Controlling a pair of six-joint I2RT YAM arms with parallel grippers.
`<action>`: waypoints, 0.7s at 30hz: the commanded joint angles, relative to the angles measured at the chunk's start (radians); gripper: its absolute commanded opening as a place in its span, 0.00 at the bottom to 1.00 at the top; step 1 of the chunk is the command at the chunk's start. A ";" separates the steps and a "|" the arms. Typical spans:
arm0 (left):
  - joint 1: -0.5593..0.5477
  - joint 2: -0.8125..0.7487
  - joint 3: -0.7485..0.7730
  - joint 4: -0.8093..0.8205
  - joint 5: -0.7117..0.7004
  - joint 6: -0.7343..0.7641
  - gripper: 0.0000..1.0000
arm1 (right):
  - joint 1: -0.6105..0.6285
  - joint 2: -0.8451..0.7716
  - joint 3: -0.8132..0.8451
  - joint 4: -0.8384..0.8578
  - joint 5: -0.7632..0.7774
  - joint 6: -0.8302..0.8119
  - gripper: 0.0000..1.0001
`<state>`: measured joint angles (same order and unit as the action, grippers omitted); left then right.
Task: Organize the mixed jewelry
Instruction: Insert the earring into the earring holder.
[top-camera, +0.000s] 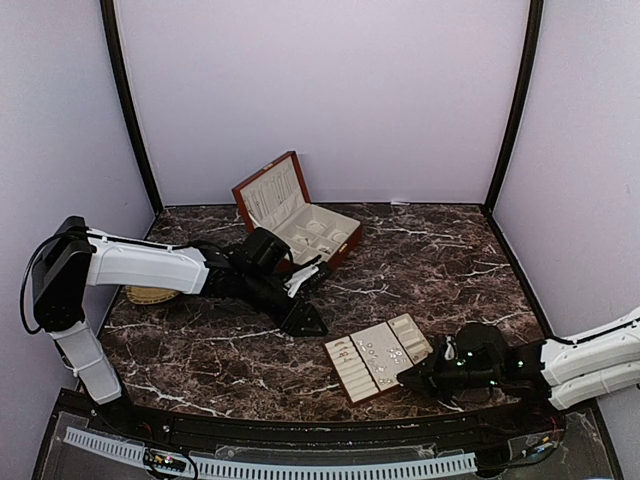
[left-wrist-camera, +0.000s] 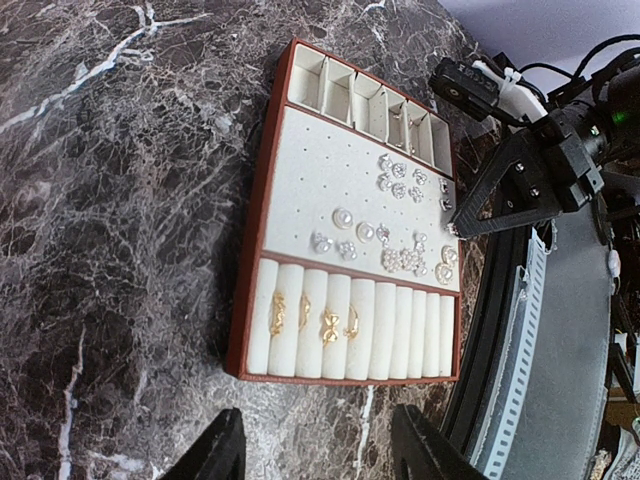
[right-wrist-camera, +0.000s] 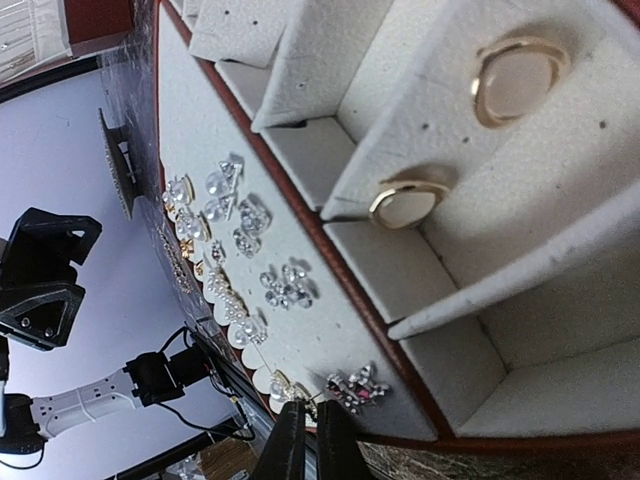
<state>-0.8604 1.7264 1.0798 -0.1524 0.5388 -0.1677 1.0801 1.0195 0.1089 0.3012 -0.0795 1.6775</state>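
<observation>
The mixed jewelry lies on a cream slotted tray (top-camera: 343, 383) at the front of the table. On the tray's flat pad (left-wrist-camera: 310, 190) are silvery studs (left-wrist-camera: 400, 180) and pearl pieces (left-wrist-camera: 343, 218), and gold rings (left-wrist-camera: 330, 325) stand in the roll slots. My right gripper (right-wrist-camera: 311, 406) is at the tray's near edge (right-wrist-camera: 330, 270), its jaws pinched on the thin wire of a small pearl-and-gold earring (right-wrist-camera: 278, 388), beside a butterfly-shaped piece (right-wrist-camera: 356, 391). My left gripper (left-wrist-camera: 320, 455) hovers open over bare marble just short of the ring slots.
A red-brown wooden box (top-camera: 300, 215) stands open at the back centre. A round woven mat (top-camera: 150, 294) lies under the left arm. Two gold-rimmed oval pieces (right-wrist-camera: 515, 80) sit in the tray's end compartments. The table's black front rail (left-wrist-camera: 530, 330) runs beside the tray.
</observation>
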 joint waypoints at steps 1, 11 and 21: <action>-0.002 -0.026 -0.008 -0.012 0.004 0.007 0.52 | 0.014 -0.053 -0.022 -0.350 -0.015 -0.007 0.08; -0.003 -0.035 -0.009 -0.010 -0.002 0.004 0.52 | 0.012 -0.148 -0.016 -0.415 0.014 -0.016 0.26; 0.001 -0.123 -0.058 0.055 -0.112 -0.012 0.53 | -0.026 -0.267 0.140 -0.575 0.162 -0.248 0.49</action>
<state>-0.8604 1.6787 1.0435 -0.1379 0.4835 -0.1699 1.0748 0.8021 0.1822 -0.1524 -0.0010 1.5475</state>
